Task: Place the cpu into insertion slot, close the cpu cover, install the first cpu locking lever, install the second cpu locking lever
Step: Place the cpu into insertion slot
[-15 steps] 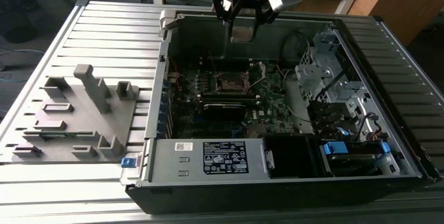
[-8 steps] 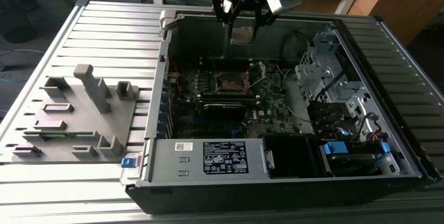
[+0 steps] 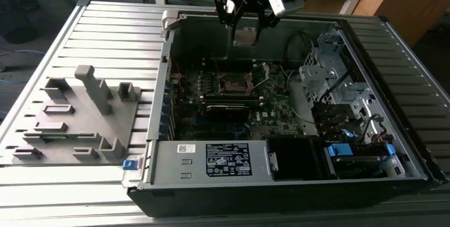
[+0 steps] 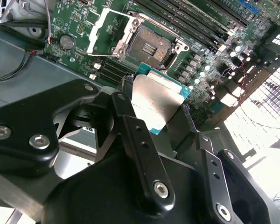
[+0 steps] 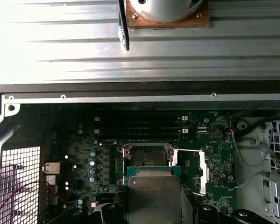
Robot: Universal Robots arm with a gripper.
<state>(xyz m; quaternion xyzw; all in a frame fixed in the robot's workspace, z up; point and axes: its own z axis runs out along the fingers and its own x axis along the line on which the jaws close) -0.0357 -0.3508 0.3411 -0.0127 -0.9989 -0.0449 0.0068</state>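
My gripper [image 3: 245, 31] hangs over the far side of the open computer case, shut on the cpu [image 3: 244, 37], a flat silvery square held by its edges. In both wrist views the cpu [image 4: 156, 105] [image 5: 154, 196] sits between the black fingers [image 4: 130, 126], lifted above the motherboard. The insertion slot [image 3: 234, 84] [image 4: 147, 46] [image 5: 144, 156] lies bare, with its dark centre exposed. The cpu cover [image 4: 107, 32] [image 5: 199, 170] stands flipped open beside the slot.
The case walls [image 3: 168, 63] ring the motherboard. A power supply [image 3: 211, 161] fills the near side and a drive cage [image 3: 330, 79] with cables stands at the exterior view's right. A grey fixture tray [image 3: 70, 116] lies outside on the slatted table. Long memory slots [image 5: 140, 126] run beside the socket.
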